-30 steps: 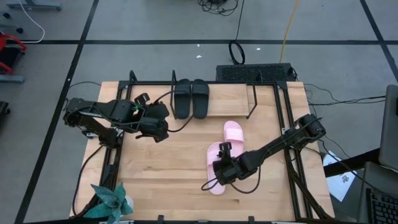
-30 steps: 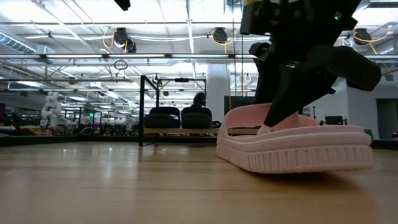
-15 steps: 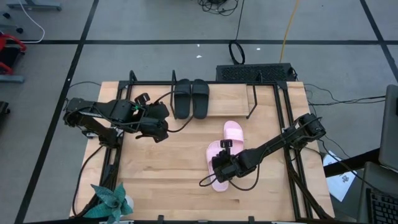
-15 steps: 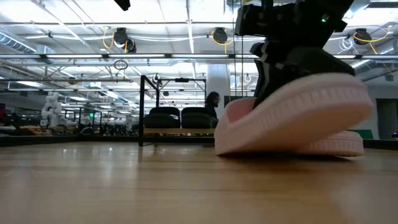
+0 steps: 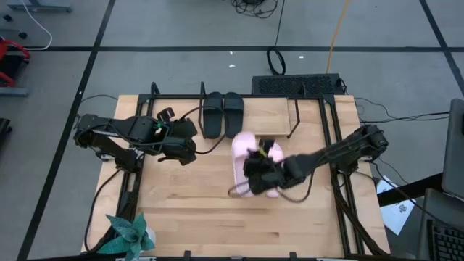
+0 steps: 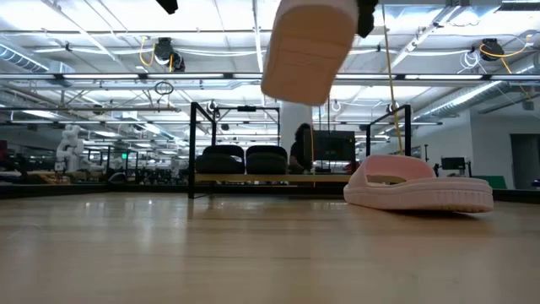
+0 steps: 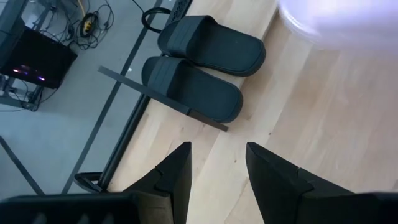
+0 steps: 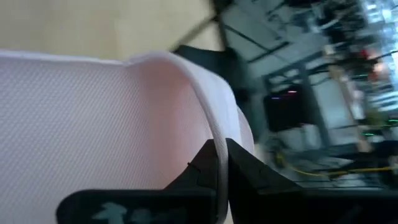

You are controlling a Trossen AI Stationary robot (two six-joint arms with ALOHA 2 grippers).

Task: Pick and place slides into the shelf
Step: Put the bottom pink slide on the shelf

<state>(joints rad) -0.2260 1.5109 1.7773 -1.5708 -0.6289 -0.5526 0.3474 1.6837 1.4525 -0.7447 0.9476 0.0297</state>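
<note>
A pale pink slide (image 5: 242, 154) hangs in my right gripper (image 5: 255, 165), high above the table; in the low view (image 6: 308, 46) its ribbed sole faces the near edge. The second pink slide (image 6: 418, 182) lies sole down on the table, partly under my right arm (image 5: 274, 152). The black pair (image 5: 222, 114) stands side by side on the shelf's left part (image 5: 268, 116). My left gripper (image 7: 217, 168) is open and empty, left of the shelf's near edge (image 5: 185, 148), pointing toward the black pair (image 7: 199, 68). My right gripper pinches a thin pale pink wall of the slide (image 8: 217, 146) between its two shut fingers; whether that is the strap or the side, I cannot tell. The slide is lifted clear of the table and tipped, its sole turned toward the near edge (image 6: 304, 59).
The shelf's right part (image 5: 275, 109) is bare board between black uprights (image 5: 293, 116). A potted plant (image 5: 130, 235) stands at the near left corner. Black frame rails (image 5: 337, 145) run along the table's right side. A person (image 6: 299, 148) shows in the room behind.
My right gripper has risen and gone toward the far edge with the pink slide. The slide first tipped up with one side still on the table, then came clear and now hangs high. The second pink slide has stayed in place.
</note>
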